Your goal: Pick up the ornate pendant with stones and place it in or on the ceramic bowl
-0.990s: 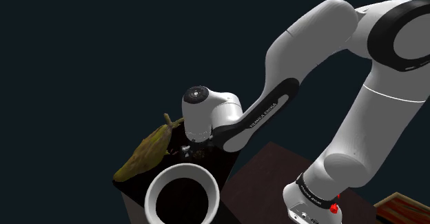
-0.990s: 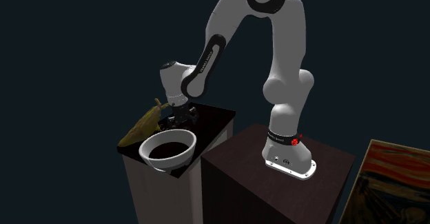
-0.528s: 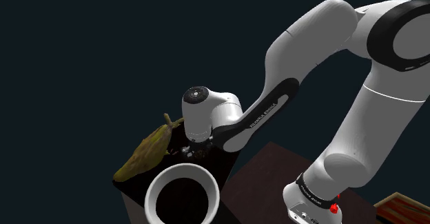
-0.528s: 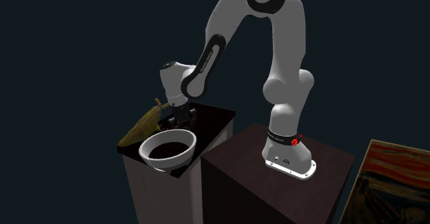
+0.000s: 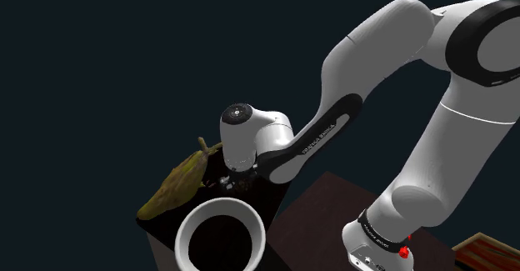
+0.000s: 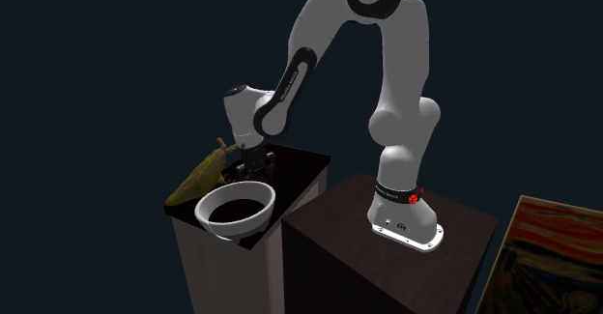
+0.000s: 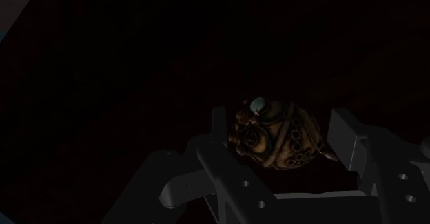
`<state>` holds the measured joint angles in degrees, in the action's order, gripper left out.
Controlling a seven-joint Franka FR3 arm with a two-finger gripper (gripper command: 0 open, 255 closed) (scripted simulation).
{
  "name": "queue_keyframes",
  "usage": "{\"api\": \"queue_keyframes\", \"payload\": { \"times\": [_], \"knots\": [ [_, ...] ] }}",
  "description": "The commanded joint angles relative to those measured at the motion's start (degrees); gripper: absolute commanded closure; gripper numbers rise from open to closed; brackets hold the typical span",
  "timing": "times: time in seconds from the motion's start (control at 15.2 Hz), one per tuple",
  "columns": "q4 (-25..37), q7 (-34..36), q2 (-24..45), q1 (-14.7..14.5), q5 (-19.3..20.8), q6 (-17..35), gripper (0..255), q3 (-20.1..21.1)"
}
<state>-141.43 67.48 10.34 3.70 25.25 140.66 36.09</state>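
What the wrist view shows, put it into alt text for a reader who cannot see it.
A rounded, ornate bronze-coloured pendant set with a pale stone lies between the fingers of the black pincer, whose body crosses the lower part of the picture. Around it lies a very dark, dim surface.

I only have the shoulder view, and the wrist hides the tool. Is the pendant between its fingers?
Observer: Yes. The wrist view shows the bronze-coloured pendant between the tool's fingers, which clasp it on both sides.
Operator: My view cuts off the bowl. Where does it stand?
Observer: The second exterior view shows the whole white bowl at the front corner of the black-topped cabinet, with the tool just behind it.
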Motion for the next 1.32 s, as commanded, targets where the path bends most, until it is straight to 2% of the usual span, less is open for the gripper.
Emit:
{"api": "queue_keyframes", "payload": {
  "times": [0.0,0.66,1.25],
  "knots": [
    [-0.1,-1.3,-1.4,0.4,-1.8,-0.8,255,0.7],
    [0.3,-9.6,-10.4,1.3,-12.1,-6.9,255,2.8],
    [2.2,-15.2,-17.1,0.6,-18.7,-13.4,255,2.3]
  ]
}}
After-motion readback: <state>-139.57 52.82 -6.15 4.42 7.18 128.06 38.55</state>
